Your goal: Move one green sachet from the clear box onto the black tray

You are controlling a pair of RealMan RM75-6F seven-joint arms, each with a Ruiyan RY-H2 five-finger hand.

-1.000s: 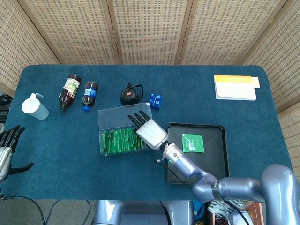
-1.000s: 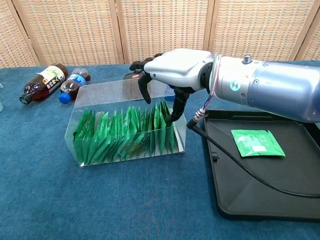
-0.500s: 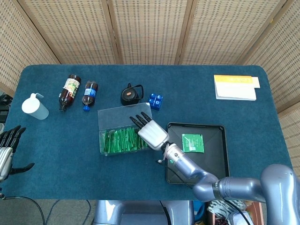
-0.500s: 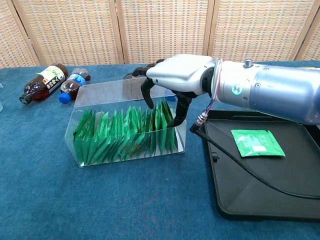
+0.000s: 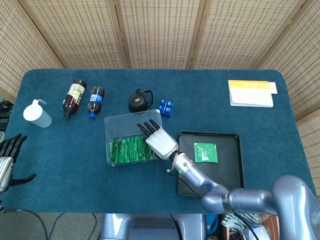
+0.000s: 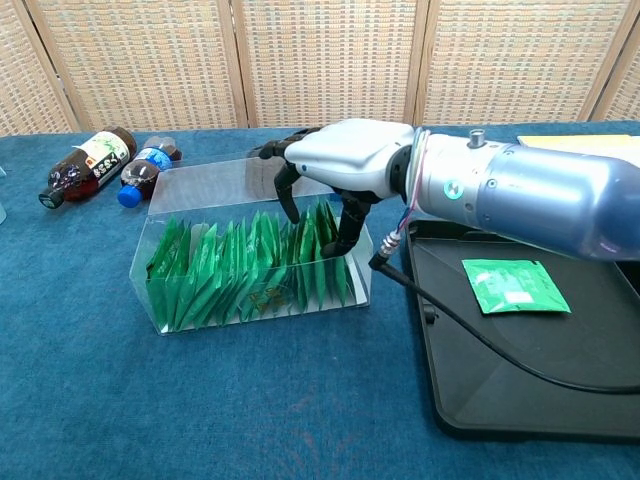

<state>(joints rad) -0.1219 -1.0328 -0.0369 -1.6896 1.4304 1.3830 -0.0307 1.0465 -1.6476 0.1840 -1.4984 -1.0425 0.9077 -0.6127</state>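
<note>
**One sachet on the tray, a hand in the box**

One green sachet point(image 6: 516, 286) lies flat on the black tray point(image 6: 520, 400). The right hand point(image 6: 345, 160) reaches into the clear box point(image 6: 160, 290) just beside it, fingers point(image 6: 288, 200) spread among the upright green sachets point(image 6: 240, 270), gripping nothing visible. The left hand point(image 5: 7, 159) rests open at the surface's left edge.
</note>
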